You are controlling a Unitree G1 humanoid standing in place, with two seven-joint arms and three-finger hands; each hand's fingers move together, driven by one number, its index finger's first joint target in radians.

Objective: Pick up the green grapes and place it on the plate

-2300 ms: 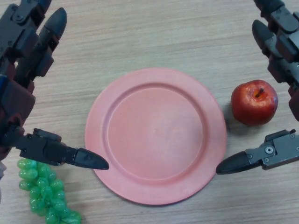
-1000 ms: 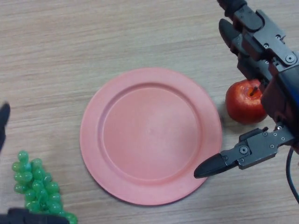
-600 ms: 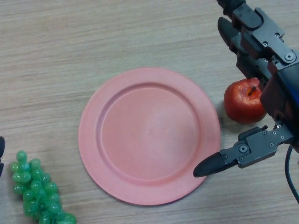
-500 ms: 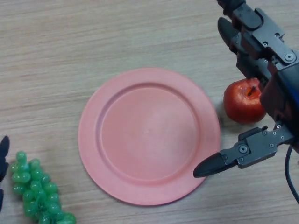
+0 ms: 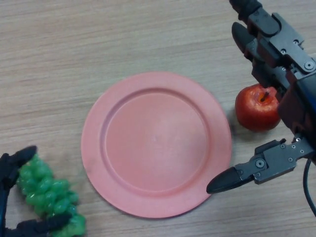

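The green grapes (image 5: 47, 190) lie on the wooden table at the bottom left, just left of the pink plate (image 5: 94, 129). My left hand (image 5: 14, 165) comes in at the bottom left corner. One finger presses the bunch's upper left side and the thumb (image 5: 39, 225) lies along its lower edge, so the bunch is pinched between them. The plate holds nothing. My right hand (image 5: 296, 106) hovers open at the right, its thumb tip over the plate's lower right rim.
A red apple (image 5: 254, 111) stands on the table right of the plate, partly under my right hand's fingers. Bare wooden tabletop (image 5: 98, 39) stretches behind the plate.
My left hand has come back in at the bottom left and closed on the grapes, which now look bunched together. The right hand has barely moved.
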